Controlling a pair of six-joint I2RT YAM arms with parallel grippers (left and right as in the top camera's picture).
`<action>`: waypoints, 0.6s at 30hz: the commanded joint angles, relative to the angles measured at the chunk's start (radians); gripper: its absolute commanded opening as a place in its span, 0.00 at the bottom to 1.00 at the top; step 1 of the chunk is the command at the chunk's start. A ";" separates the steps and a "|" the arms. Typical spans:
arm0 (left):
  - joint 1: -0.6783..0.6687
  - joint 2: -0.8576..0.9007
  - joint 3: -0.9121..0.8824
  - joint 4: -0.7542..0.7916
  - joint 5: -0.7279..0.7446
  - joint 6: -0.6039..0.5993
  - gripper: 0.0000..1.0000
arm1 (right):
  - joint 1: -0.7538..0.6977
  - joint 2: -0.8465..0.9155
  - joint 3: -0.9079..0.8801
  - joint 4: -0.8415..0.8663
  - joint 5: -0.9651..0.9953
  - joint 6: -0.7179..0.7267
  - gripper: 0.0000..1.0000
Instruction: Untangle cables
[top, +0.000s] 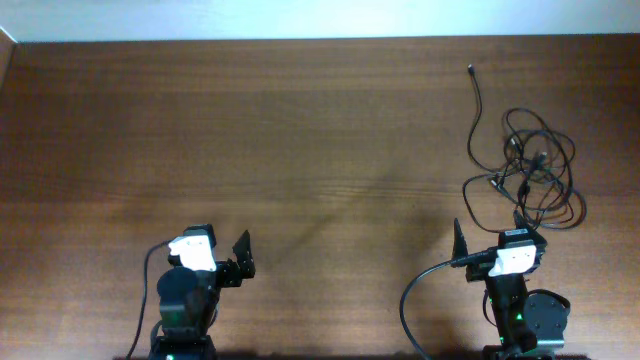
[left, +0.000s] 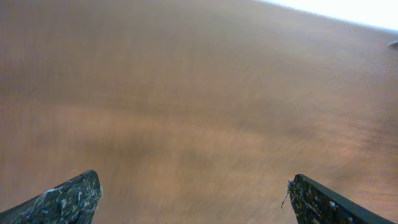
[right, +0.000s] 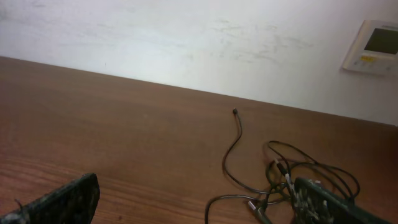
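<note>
The cables (top: 530, 165) lie in a loose black tangle on the wooden table (top: 300, 150) at the right. One free end runs toward the far edge and finishes in a small plug (top: 471, 70). My right gripper (top: 492, 232) stands open just in front of the tangle. In the right wrist view the cables (right: 283, 174) lie beside and partly behind the right finger (right: 323, 202), and nothing sits between the open jaws of the right gripper (right: 196, 183). My left gripper (top: 215, 248) is at the near left, far from the cables. Seen from the left wrist, the left gripper (left: 194, 180) is open over bare wood.
A white wall with a thermostat panel (right: 373, 46) rises behind the table's far edge. A thick black wire (top: 420, 290) loops from the right gripper, and another (top: 150, 265) from the left gripper.
</note>
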 joint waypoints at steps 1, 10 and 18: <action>-0.054 -0.149 -0.002 -0.007 0.000 0.169 0.99 | -0.001 -0.008 -0.005 -0.005 -0.009 0.008 0.99; -0.082 -0.346 -0.002 -0.013 -0.027 0.276 0.99 | -0.001 -0.008 -0.005 -0.005 -0.009 0.008 0.98; -0.080 -0.346 -0.002 -0.016 -0.096 0.279 0.99 | -0.001 -0.008 -0.005 -0.005 -0.009 0.008 0.98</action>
